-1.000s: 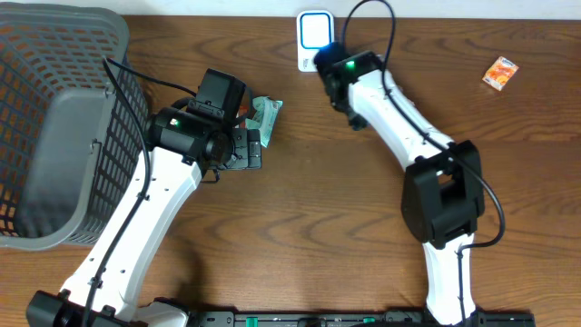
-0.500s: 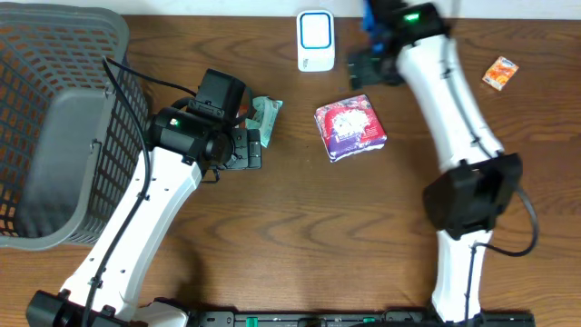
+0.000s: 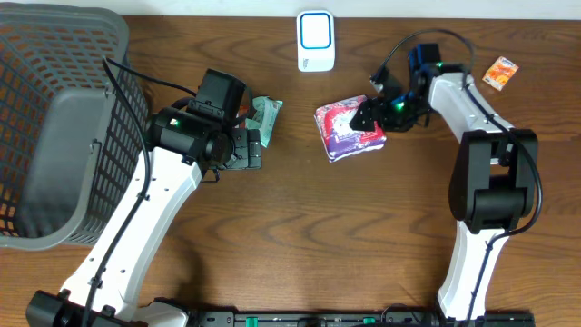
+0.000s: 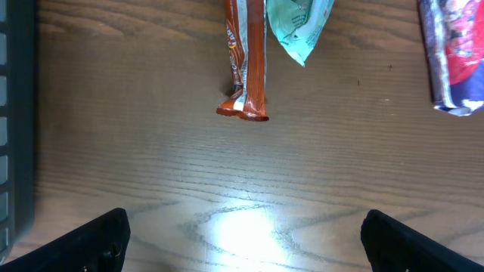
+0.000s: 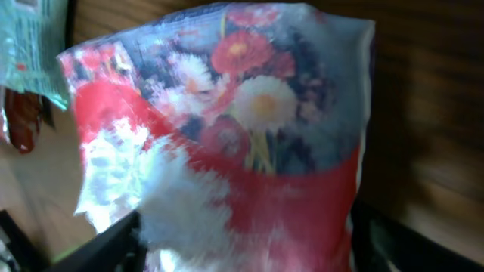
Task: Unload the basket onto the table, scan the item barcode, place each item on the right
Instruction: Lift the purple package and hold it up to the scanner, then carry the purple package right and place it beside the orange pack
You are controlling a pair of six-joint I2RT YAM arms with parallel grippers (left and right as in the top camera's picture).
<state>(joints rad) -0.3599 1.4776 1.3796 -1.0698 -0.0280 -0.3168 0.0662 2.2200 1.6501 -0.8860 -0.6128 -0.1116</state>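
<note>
A flower-printed pack (image 3: pixel 345 127), red, white and purple, lies on the table mid-right. My right gripper (image 3: pixel 376 113) is at its right side. In the right wrist view the pack (image 5: pixel 257 136) fills the gap, and both dark fingers (image 5: pixel 113 243) are still apart, so the gripper (image 5: pixel 246 240) is only closing on it. The white scanner with a blue face (image 3: pixel 316 41) stands at the back edge, apart from the pack. My left gripper (image 3: pixel 252 147) hangs open over bare wood (image 4: pixel 246 224), with nothing between its fingers.
A brown wrapper (image 4: pixel 246 60) and a teal packet (image 3: pixel 266 116) lie just ahead of the left gripper. A grey mesh basket (image 3: pixel 54 127) fills the far left. A small orange box (image 3: pixel 500 73) lies at the back right.
The right gripper left the scanner, the pack appeared lying on the table, and the gripper has now come down at its right side and is closing. The left arm has not moved.
</note>
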